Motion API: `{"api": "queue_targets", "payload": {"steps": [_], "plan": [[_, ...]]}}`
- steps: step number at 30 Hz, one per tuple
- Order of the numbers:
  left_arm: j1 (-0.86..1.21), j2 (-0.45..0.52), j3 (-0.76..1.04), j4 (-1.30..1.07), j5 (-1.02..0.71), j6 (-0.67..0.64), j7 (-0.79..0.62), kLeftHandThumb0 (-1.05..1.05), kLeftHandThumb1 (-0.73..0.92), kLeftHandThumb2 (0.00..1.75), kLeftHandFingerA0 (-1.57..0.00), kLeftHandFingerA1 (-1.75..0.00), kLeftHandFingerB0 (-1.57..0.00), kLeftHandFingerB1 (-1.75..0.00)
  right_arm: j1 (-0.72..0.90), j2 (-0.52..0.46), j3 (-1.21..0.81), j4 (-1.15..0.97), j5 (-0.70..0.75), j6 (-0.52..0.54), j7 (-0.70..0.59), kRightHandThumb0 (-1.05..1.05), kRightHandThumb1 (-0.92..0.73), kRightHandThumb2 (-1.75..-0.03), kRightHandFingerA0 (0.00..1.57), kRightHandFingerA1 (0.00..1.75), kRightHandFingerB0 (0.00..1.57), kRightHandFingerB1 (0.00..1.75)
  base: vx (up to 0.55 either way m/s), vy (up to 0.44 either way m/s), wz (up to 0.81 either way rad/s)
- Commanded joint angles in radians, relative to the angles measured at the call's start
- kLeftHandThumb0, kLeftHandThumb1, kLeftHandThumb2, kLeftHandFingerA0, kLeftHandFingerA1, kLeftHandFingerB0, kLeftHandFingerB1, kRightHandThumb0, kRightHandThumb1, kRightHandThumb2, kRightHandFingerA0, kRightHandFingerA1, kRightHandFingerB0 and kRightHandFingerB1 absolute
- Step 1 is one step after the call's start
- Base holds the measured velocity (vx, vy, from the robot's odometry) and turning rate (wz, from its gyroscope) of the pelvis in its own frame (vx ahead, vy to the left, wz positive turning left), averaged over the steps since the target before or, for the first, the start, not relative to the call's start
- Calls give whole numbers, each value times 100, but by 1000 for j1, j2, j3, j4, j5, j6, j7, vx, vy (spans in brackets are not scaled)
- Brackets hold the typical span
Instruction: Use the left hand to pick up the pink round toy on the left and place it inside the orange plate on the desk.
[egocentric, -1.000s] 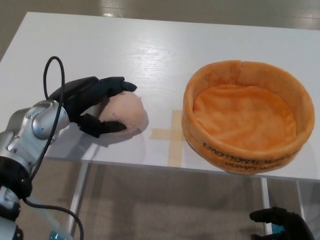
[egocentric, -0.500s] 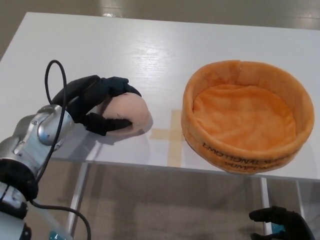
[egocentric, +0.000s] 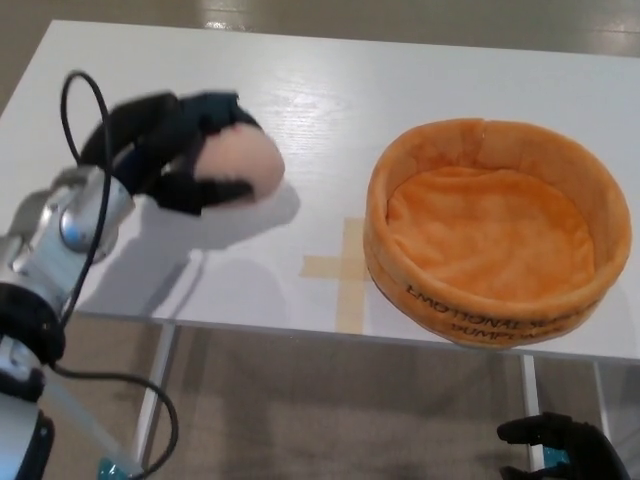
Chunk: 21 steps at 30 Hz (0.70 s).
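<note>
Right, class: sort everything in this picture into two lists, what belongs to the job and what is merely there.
Part of the job:
left hand, shut on the toy
pink round toy, lifted off the desk
orange plate, nothing in it

Merely there:
white desk
tape cross
right hand, low, below the desk edge

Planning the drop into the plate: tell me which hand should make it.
Left. The left hand is shut on the pink toy, raised above the desk to the left of the orange plate. The right hand sits low, below the desk edge, holding nothing visible.
</note>
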<state>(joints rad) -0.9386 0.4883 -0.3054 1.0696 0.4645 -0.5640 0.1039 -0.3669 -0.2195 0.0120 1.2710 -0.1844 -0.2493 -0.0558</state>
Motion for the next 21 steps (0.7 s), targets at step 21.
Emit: {"api": "queue_targets", "payload": {"steps": [21], "plan": [[-288, -211, -194, -67, 209, 76, 116, -33, 63, 63, -82, -156, -86, -81, 19, 5, -2, 10, 5, 1, 14, -17, -58, -57, 66, 92, 57, 77, 0, 0, 0]]}}
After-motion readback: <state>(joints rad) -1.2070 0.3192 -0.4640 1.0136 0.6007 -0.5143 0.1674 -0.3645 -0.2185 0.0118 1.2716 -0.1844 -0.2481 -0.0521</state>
